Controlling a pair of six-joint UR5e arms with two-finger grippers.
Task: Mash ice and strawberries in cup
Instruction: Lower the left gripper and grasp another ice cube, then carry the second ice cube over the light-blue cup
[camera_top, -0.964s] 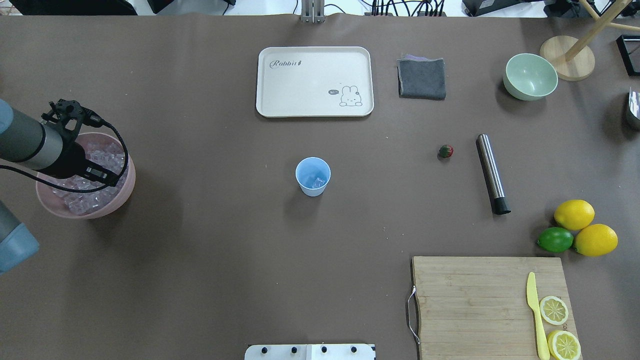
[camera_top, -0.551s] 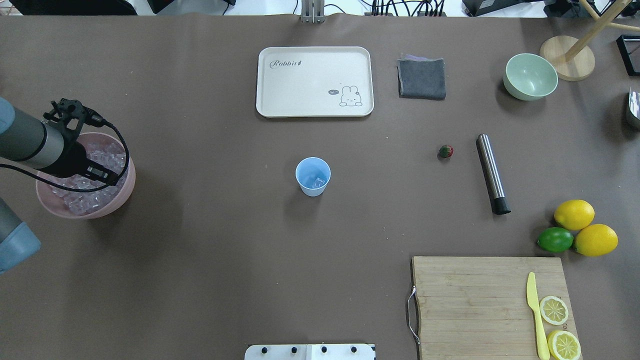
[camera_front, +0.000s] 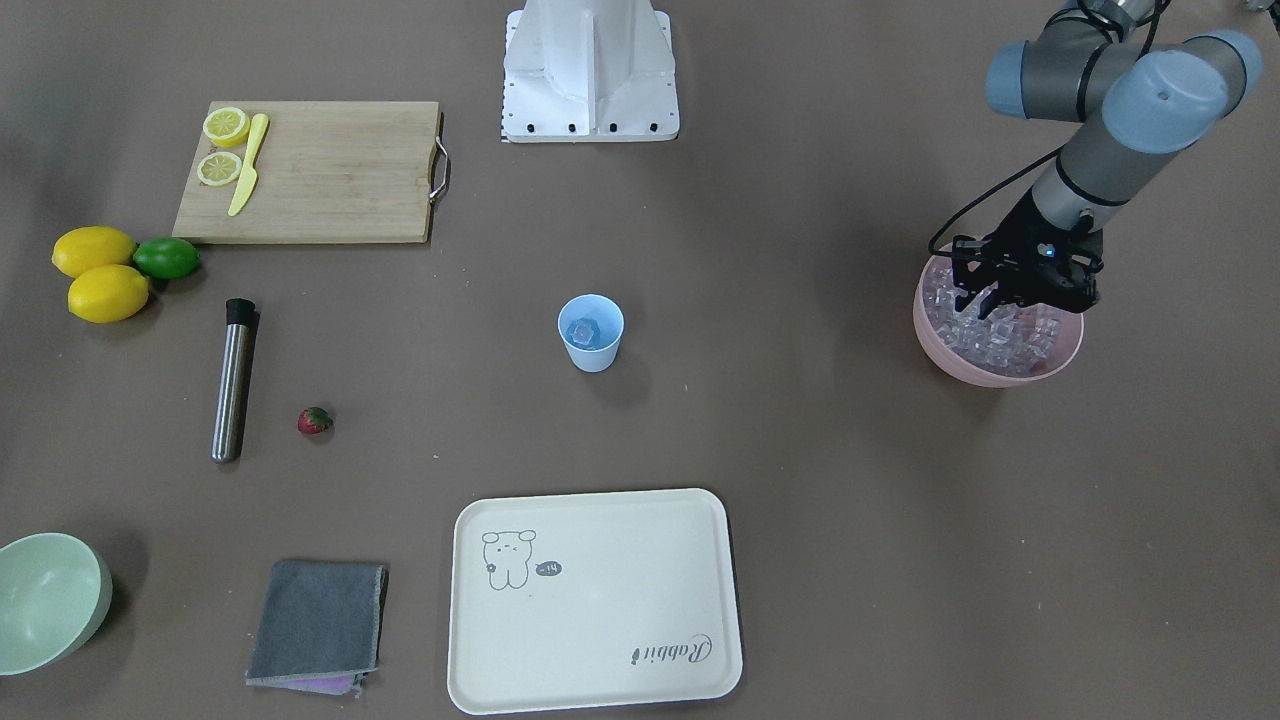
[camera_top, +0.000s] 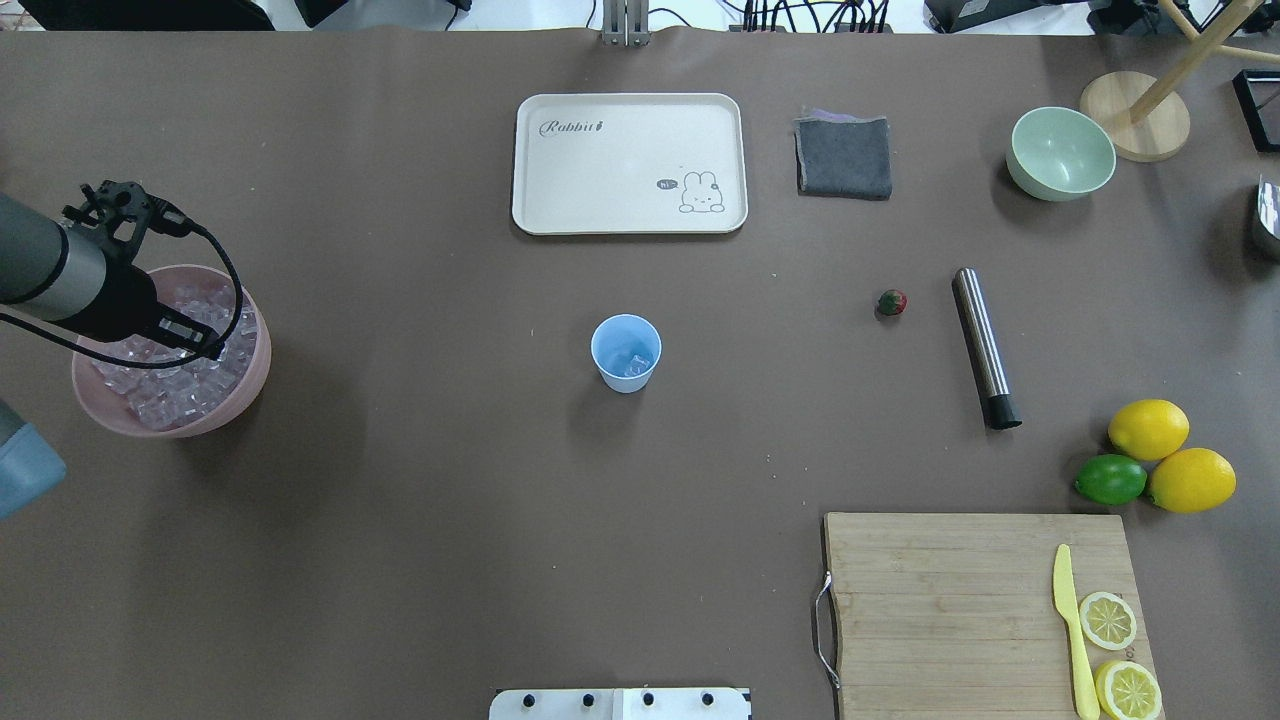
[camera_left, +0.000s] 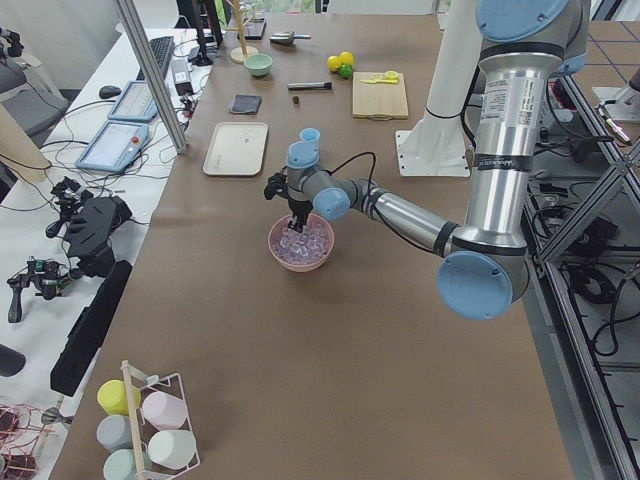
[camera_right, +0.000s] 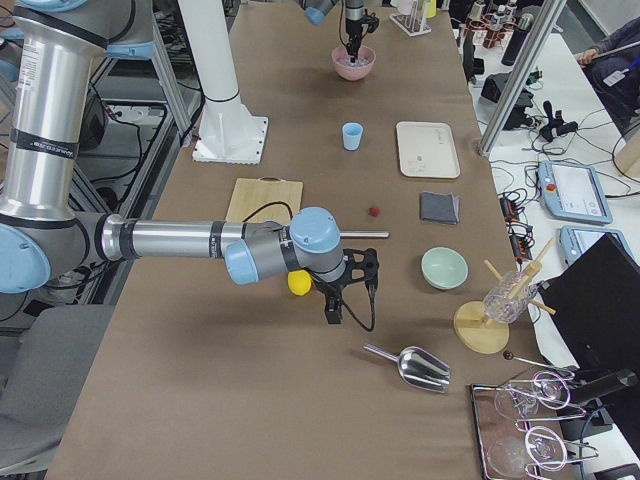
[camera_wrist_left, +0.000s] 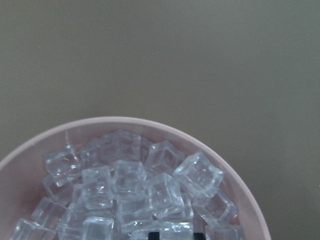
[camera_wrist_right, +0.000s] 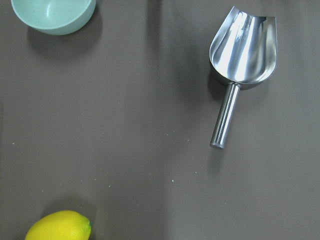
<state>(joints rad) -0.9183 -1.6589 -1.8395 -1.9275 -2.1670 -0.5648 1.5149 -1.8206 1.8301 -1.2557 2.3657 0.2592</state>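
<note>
Left gripper (camera_front: 985, 305) hangs over the pink bowl (camera_front: 990, 373), fingertips down among the ice (camera_wrist_left: 130, 180). Jaws slightly parted. The cup (camera_top: 608, 345) stands mid-table, one cube inside. The strawberry (camera_top: 892, 302) lies well apart, near the steel rod (camera_top: 982, 340). Right gripper (camera_right: 333, 310) hovers near the scoop (camera_wrist_right: 242, 47), jaws unreadable.

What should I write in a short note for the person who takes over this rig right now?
Left end effector: in the pink bowl, at the ice; slightly open.
Right end effector: above the table near the scoop, state unclear.
Cup: upright mid-table, ice already inside.
Strawberry: on the table, untouched.
To do: strawberry into cup, then mash.
</note>
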